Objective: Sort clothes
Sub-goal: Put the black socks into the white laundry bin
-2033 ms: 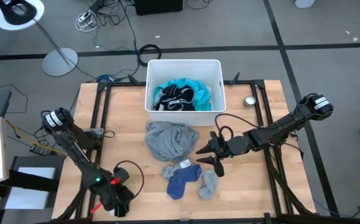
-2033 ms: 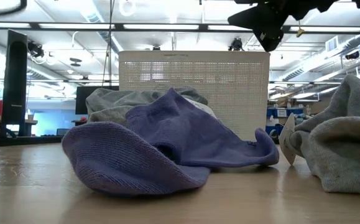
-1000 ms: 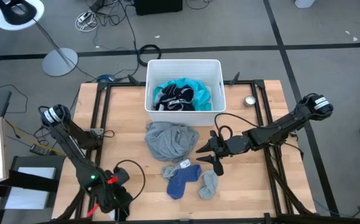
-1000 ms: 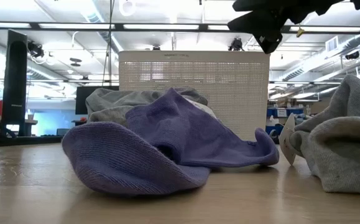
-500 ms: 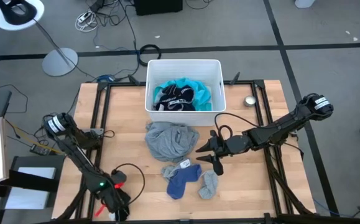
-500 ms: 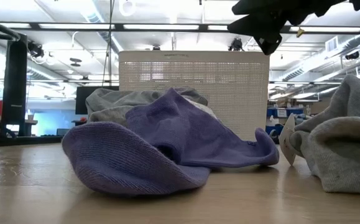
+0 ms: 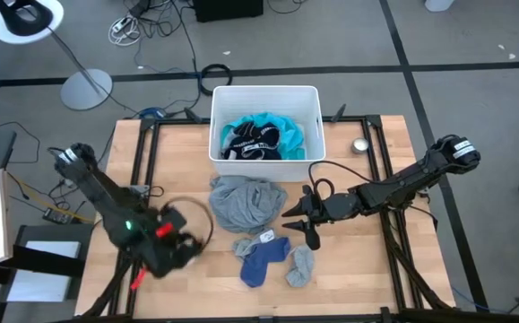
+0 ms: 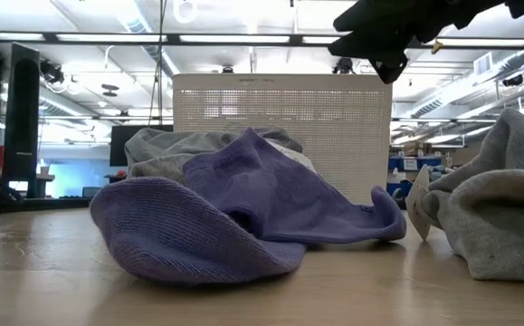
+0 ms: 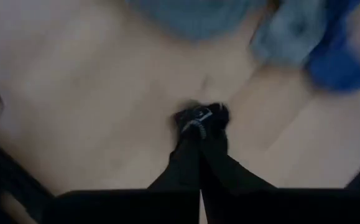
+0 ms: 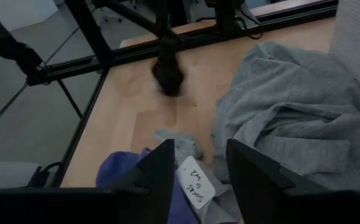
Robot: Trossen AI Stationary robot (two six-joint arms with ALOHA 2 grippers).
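Speaker one: Risk is lying mostly in the crowding. The blue sock [image 7: 261, 260] and the grey sock [image 7: 301, 266] are lying near the table's front edge, touching each other, with a white tag [image 10: 199, 188] between them and the crumpled grey shirt [image 7: 246, 201]. A pinch aimed at one sock could be catching the tag or the shirt's hem and dragging two garments at once.

Speaker two: Where are the other clothes sitting?

Speaker one: A turquoise piece [image 7: 272, 124] and a black piece with white lettering [image 7: 252, 141] are sitting inside the white bin [image 7: 265, 91] at the table's back edge, just behind the shirt.

Speaker two: How are the arms posing?

Speaker one: The right gripper [image 7: 299, 218] is hovering above the table just beside the shirt's right edge, fingers spread apart and holding nothing, arm stretching in low from the right side. In the level view it is hanging well above the cloth. The left gripper [image 9: 202, 120] is hanging over bare wood to the left of the pile, fingers pressed together on a black sock with white lettering.

Speaker two: Any danger there?

Speaker one: Only the right arm is hovering by the small pile, and the left one is lifting up, so they are not converging over it.
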